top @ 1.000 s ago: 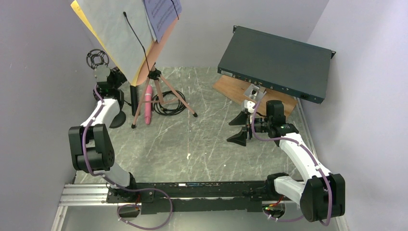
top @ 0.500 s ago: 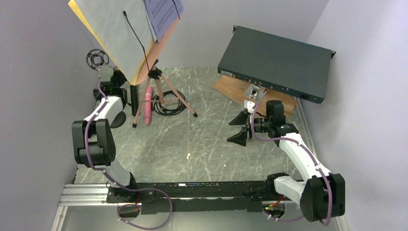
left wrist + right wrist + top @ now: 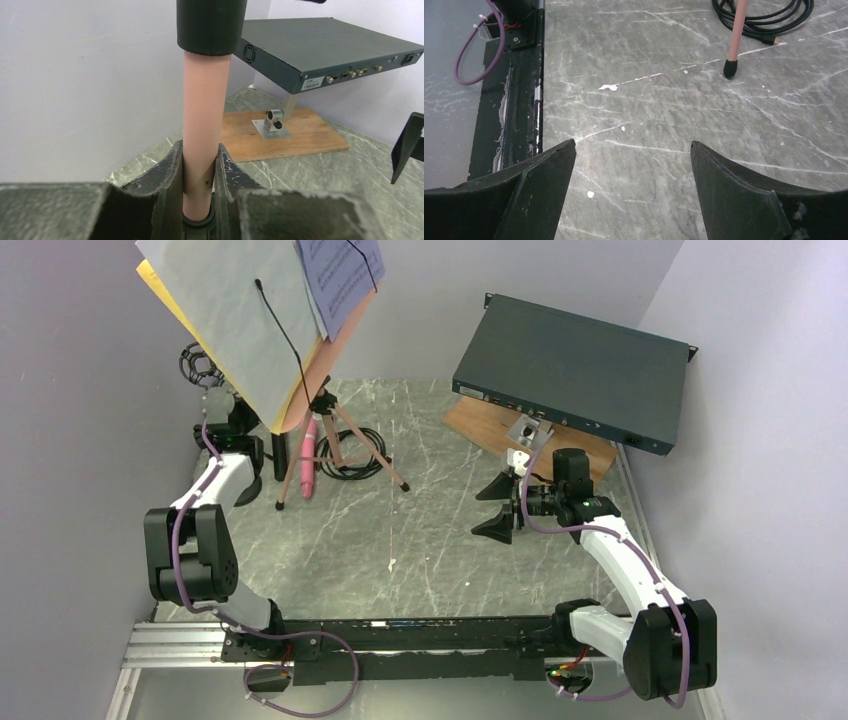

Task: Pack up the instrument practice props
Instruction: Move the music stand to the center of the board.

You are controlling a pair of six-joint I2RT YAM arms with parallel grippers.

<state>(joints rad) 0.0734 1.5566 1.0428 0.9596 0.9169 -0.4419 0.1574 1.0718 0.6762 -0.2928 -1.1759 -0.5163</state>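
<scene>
The pink music desk (image 3: 345,325) stands on pink tripod legs (image 3: 362,440) at the back left, carrying white (image 3: 240,310) and yellow (image 3: 165,285) sheets and a printed page (image 3: 340,270). My left gripper (image 3: 262,430) reaches in under the desk. In its wrist view, the left gripper (image 3: 199,150) is shut on a pink tube of the stand (image 3: 205,110) below a black collar. A pink microphone (image 3: 308,455) and a coiled black cable (image 3: 352,455) lie between the legs. A black mic holder (image 3: 200,362) sits by the left wall. My right gripper (image 3: 497,505) (image 3: 633,147) hangs open over bare table.
The dark teal rack box (image 3: 575,370) (image 3: 320,47) is held tilted above the brown wooden board (image 3: 480,425) (image 3: 295,140) at the back right, with a small metal bracket (image 3: 272,122) on the board. A tripod foot (image 3: 730,69) and the cable (image 3: 764,20) show ahead of the right gripper.
My left gripper moved in under the desk and closed on the pink tube. The desk and its sheets shifted slightly. The right arm stayed still.
</scene>
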